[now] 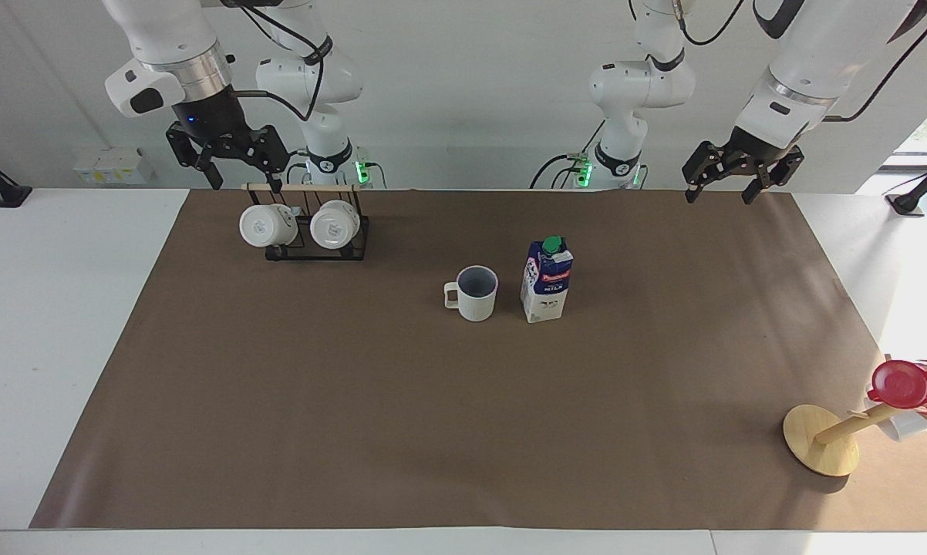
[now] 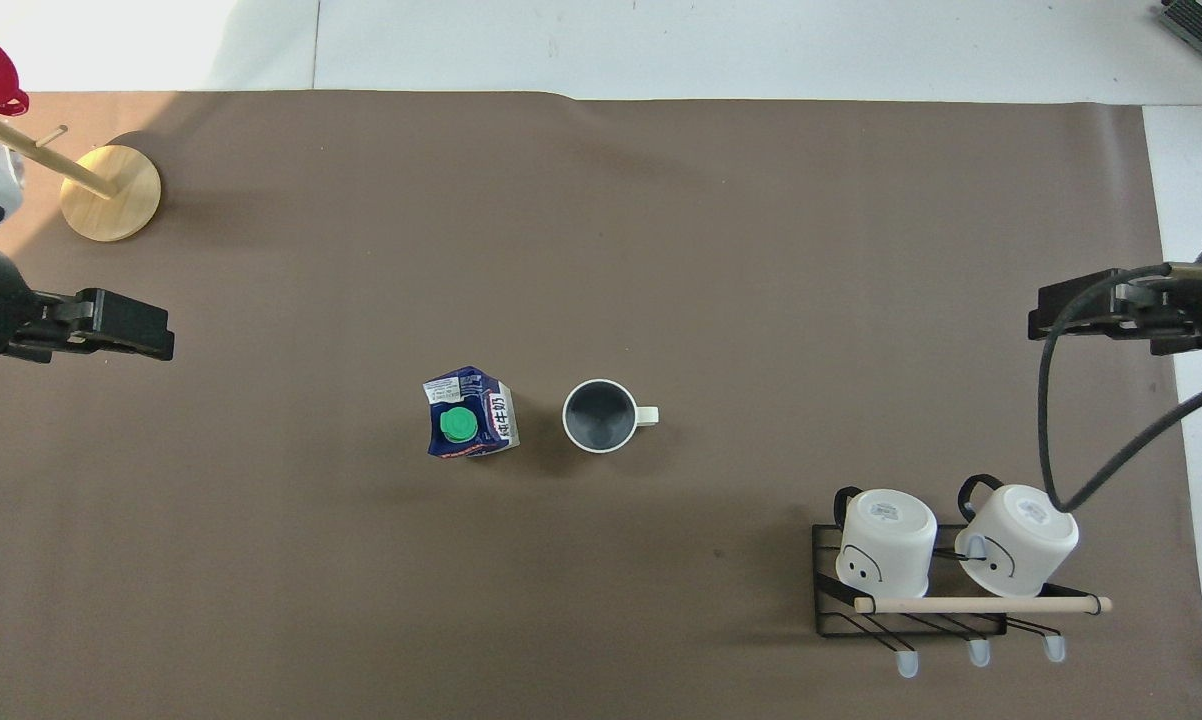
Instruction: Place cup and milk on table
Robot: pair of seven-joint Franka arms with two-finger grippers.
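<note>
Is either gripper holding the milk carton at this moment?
No: the milk carton stands alone on the brown mat beside the cup, with both grippers raised and empty near the robots' edge.

- Table (image 1: 62,324): smooth white top; brown mat (image 1: 433,416) matt, paper-like.
- Cup (image 1: 475,293): ribbed off-white outside, ceramic in look; smooth grey-blue inside.
- Milk (image 1: 546,281): printed carton, slight sheen; green plastic cap.
- Rack (image 2: 911,600): thin black metal wire, pale wooden rod; white mugs (image 2: 886,540) glossy.
- Stand (image 1: 818,439): light wood, smooth; red cup (image 1: 907,384) glossy.
</note>
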